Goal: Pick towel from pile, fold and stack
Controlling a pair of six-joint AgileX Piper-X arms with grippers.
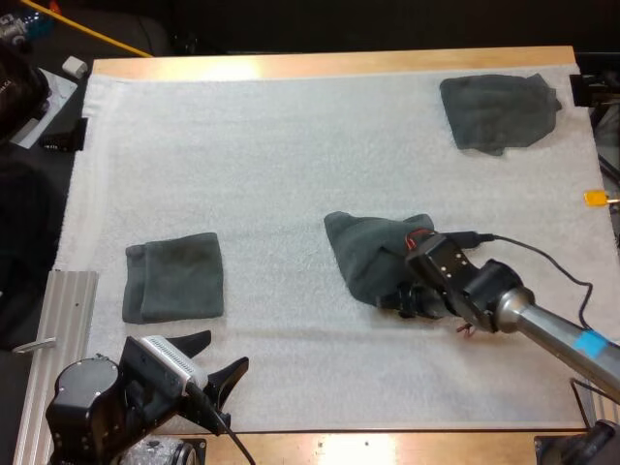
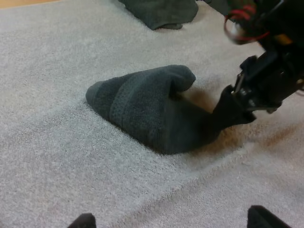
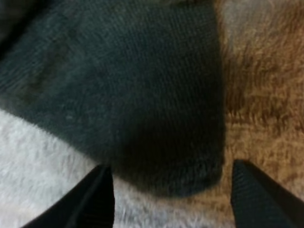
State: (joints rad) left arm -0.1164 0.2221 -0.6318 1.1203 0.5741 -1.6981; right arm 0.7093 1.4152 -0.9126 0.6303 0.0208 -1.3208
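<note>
Left gripper [image 1: 218, 355] hangs spread and empty at the near edge of the white mat [image 1: 291, 145].
Right gripper [image 1: 407, 298], fingers wide apart and unclamped, sits at the crumpled towel [image 1: 373, 254] mid-mat; folded towel [image 1: 174, 278] left, another towel [image 1: 499, 111] far right.

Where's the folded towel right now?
In the high view, the folded towel lies near-left on the mat, just beyond the left gripper and left of the crumpled towel.
</note>
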